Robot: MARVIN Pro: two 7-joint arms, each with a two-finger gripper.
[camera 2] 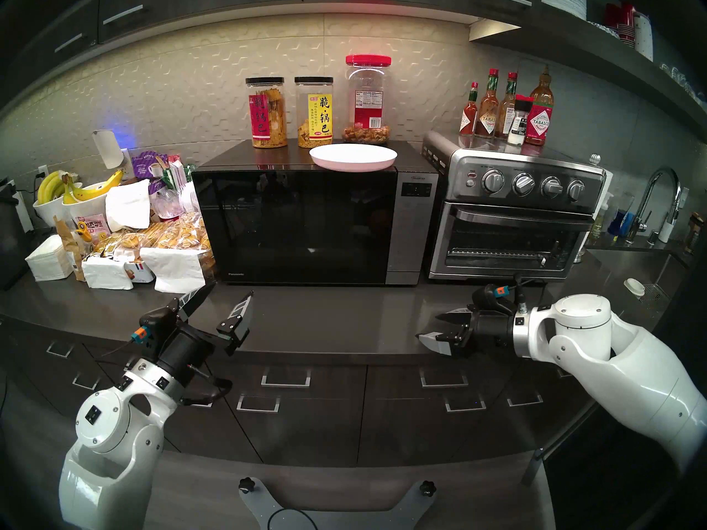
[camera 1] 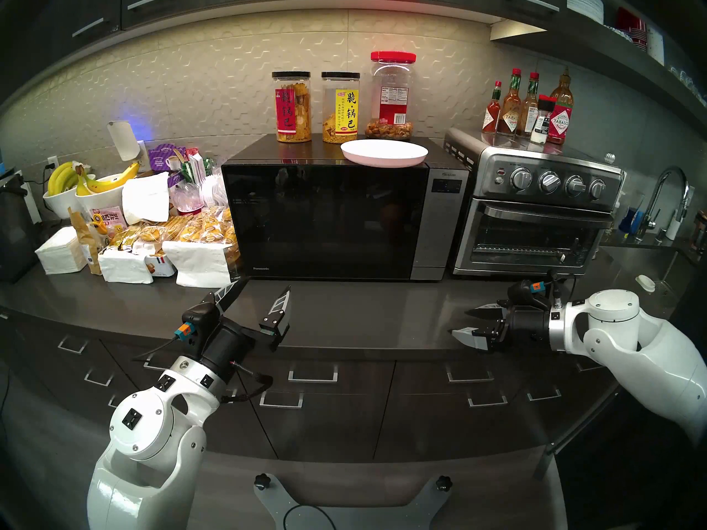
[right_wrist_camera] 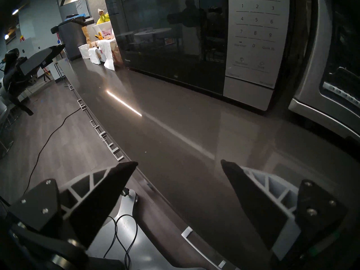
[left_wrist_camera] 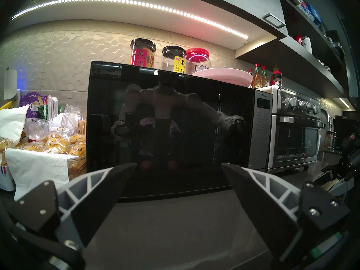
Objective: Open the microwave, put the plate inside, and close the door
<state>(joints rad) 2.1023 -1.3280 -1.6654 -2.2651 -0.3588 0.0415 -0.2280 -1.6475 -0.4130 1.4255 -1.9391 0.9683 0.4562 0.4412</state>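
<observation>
From my remote seat I am looking across the bench (camera 1: 344,307) from left to right. At about nine o'clock the bowls of bananas (camera 1: 88,181) are sitting behind a heap of snack packets (camera 1: 191,227) and napkins (camera 1: 61,250). My left hand (camera 1: 257,293) is hanging over the front of the bench at roughly seven o'clock, its fingers (camera 1: 281,301) spread wide and gripping nothing, aimed at the lower left corner of the microwave (camera 1: 344,211). In its wrist view the left hand (left_wrist_camera: 179,166) is facing the door (left_wrist_camera: 165,127) square on, clear of the glass.

The microwave is standing at the centre, and the door (camera 1: 325,219) is sitting shut (flush with the grey control strip). The plate (camera 1: 383,153) is lying flat on the microwave's roof, toward its right front edge at about twelve o'clock, just in front of three snack jars (camera 1: 340,104). From below, the plate (left_wrist_camera: 222,76) is showing a pinkish underside.

Beside the microwave, at two o'clock, the toaster oven (camera 1: 535,211) is carrying sauce bottles (camera 1: 531,108) on top. My right hand (camera 1: 463,320) is hovering above the bench edge at four o'clock, pointing leftward, jaws fully apart and empty. Its wrist camera is showing the right hand (right_wrist_camera: 179,162) over bare bench, with the microwave's keypad (right_wrist_camera: 255,26) up ahead. A sink tap (camera 1: 665,196) is curving at the far right.
</observation>
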